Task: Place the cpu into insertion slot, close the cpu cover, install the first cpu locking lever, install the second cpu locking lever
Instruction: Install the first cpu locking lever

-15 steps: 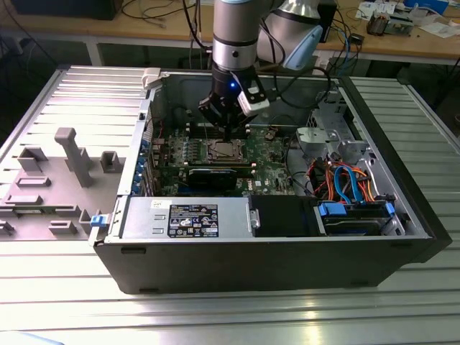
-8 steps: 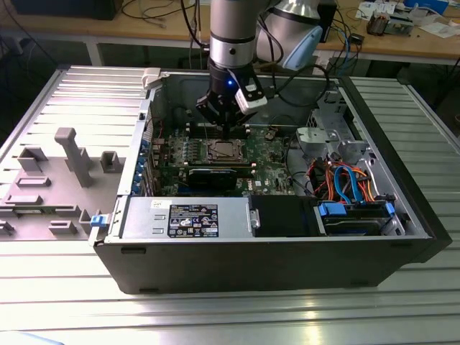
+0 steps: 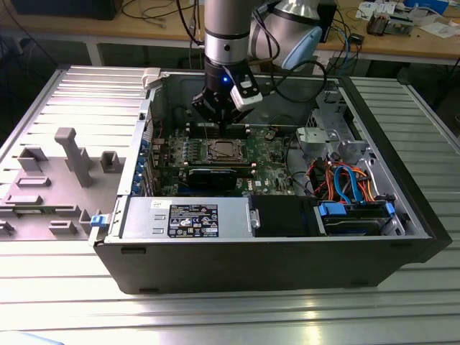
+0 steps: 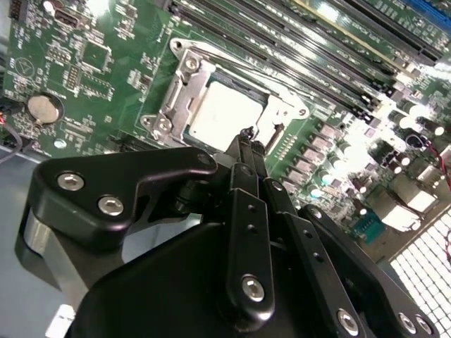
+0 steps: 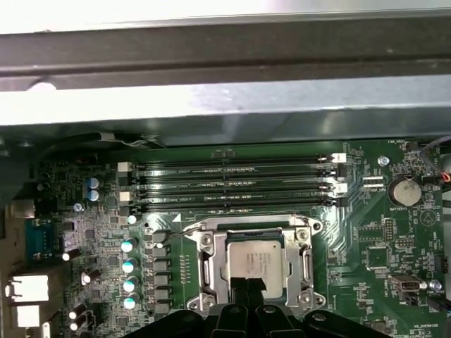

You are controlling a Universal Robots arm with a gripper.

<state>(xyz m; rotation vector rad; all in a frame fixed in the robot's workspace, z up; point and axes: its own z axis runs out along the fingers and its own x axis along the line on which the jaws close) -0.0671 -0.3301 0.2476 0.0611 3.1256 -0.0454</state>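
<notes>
cpu (image 5: 251, 261) sits in insertion slot (image 5: 206, 271), just beyond hand (image 5: 246, 287).

arm (image 3: 228, 32): grey-silver cylindrical tube, darker band near the wrist, small blue light glowing on the black wrist block
joint cap (image 3: 302, 47): pale blue rounded cover at 3 o'clock of the tube
cables (image 3: 269, 43): thin black leads looping off the wrist toward 3 o'clock
wrist module (image 3: 246, 93): small white box clipped at 4 o'clock of the wrist
gripper (image 4: 248, 135): matte black; broad curved link arms, narrow bars tapering to slim tips
screws (image 4: 70, 182): silver hex-socket heads on the black links, more along the central bar and the 5 o'clock edge
gripper body: glossy black rounded housing, silver ring at 8 o'clock
</notes>
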